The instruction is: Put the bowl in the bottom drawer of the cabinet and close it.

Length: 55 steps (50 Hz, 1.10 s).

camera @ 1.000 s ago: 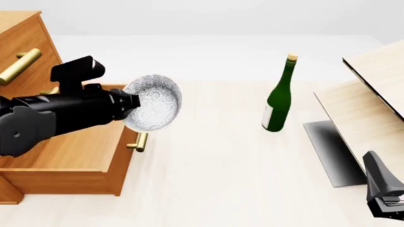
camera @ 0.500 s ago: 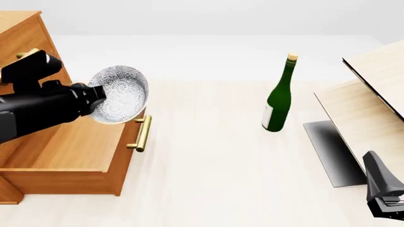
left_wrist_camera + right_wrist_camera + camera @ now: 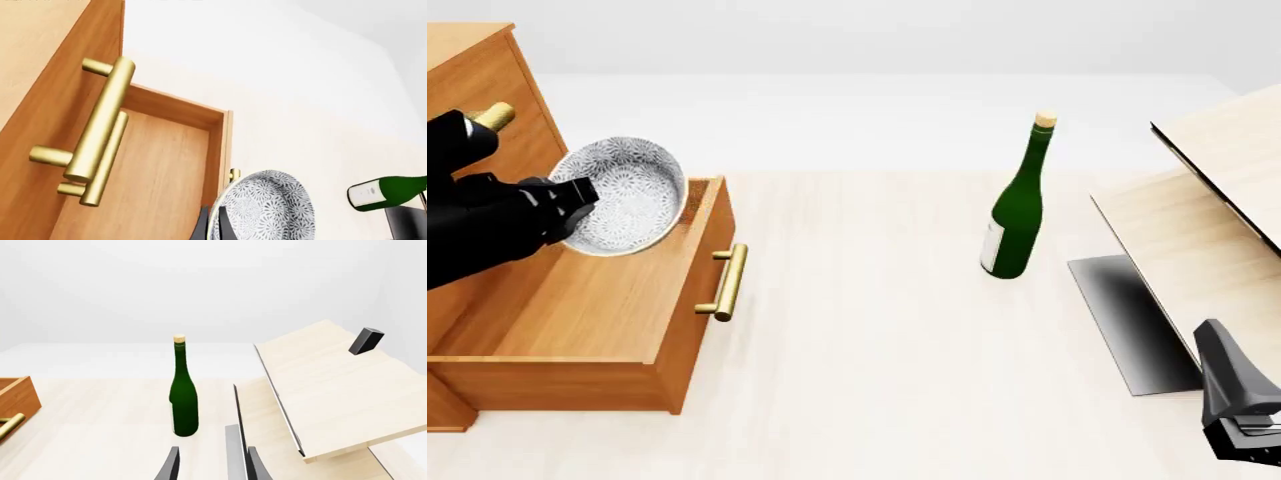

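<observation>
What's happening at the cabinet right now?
The left gripper grips the white-grey speckled round bowl by its rim, tilted on edge above the pulled-out bottom drawer of the orange-brown wooden cabinet. The bowl is not yet set down inside. The right gripper sits idle, open, off to the side near the upright green wine bottle.

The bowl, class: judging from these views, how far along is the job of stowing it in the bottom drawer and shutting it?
Done: the bottom drawer is pulled out of the cabinet. In hand: the left gripper holds the bowl tilted on its side, above the open drawer's back end. Left: lower and release the bowl inside, then push the drawer shut. The right gripper is open, near the table's right side.
</observation>
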Each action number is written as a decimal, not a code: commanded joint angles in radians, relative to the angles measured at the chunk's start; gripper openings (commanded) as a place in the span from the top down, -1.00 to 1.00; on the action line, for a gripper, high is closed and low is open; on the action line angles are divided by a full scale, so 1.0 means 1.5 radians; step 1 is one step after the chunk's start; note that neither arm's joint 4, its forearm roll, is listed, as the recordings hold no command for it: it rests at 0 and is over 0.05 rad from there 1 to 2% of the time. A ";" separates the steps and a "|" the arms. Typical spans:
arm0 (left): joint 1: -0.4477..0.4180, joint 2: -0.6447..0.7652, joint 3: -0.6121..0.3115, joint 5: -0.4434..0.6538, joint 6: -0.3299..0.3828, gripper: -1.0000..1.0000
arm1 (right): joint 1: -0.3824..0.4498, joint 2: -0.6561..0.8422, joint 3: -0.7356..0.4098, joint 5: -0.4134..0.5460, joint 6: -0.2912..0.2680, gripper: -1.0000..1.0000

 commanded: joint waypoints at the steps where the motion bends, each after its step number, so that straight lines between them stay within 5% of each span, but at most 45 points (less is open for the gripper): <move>1: 0.070 -0.023 0.036 -0.013 0.024 1.00 | 0.000 0.000 0.000 0.000 0.000 -1.00; 18: 0.124 0.029 0.032 -0.051 0.034 1.00 | 0.000 0.000 0.000 0.000 0.000 -1.00; 55: 0.146 0.102 0.082 -0.124 0.037 1.00 | 0.000 0.000 0.000 0.000 0.000 -1.00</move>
